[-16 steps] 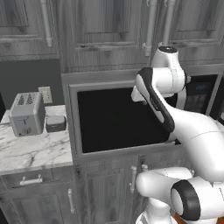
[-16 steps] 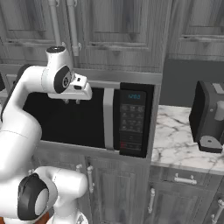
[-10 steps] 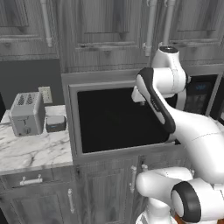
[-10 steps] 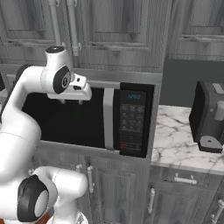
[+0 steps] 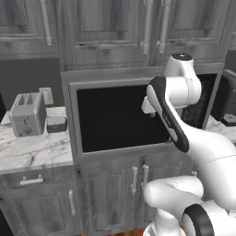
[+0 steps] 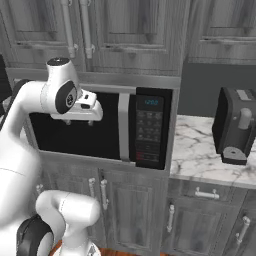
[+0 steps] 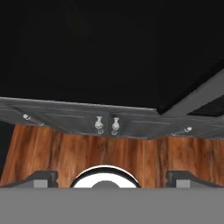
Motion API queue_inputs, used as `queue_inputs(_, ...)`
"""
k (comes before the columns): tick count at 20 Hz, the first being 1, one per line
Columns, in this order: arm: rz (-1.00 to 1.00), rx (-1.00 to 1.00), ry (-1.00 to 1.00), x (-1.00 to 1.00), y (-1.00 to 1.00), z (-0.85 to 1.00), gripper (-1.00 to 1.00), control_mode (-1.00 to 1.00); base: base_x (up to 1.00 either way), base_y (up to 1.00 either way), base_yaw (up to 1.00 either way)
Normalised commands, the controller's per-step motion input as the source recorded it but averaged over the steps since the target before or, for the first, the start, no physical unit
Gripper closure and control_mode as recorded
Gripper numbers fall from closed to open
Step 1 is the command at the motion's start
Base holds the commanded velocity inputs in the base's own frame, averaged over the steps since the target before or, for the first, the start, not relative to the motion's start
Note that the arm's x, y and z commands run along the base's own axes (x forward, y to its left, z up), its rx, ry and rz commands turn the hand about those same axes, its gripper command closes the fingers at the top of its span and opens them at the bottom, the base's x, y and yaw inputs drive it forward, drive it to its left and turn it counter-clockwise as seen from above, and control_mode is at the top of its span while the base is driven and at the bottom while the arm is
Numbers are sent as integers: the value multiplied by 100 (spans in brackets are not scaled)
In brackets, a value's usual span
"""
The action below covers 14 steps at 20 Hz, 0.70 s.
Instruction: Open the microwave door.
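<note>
My base has rolled back a little from the cabinets since the earlier frames; my gripper (image 6: pixel 78 121) still hangs in front of the microwave door (image 5: pixel 120 118). From the left base view, that door sits flush in its grey frame, the toaster (image 5: pixel 27 114) well off to one side on the counter (image 5: pixel 32 152). From the right, the silver handle (image 6: pixel 123 127) stands just beside the gripper, apart from it, with the keypad (image 6: pixel 149 131) beyond. Looking down the hand view, I see two fingertips (image 7: pixel 41 178) spread wide, holding nothing, over lower cabinet doors (image 7: pixel 78 118) and wood floor (image 7: pixel 109 151).
</note>
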Motion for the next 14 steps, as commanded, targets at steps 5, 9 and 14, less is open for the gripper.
queue_inputs(5,0,0,0,0,0,0,-100,100,-43,-56,0)
queue_inputs(9,0,0,0,0,0,0,-100,100,-42,-38,0)
queue_inputs(14,0,2,-9,-38,-8,3,-100,-100,-9,-3,0)
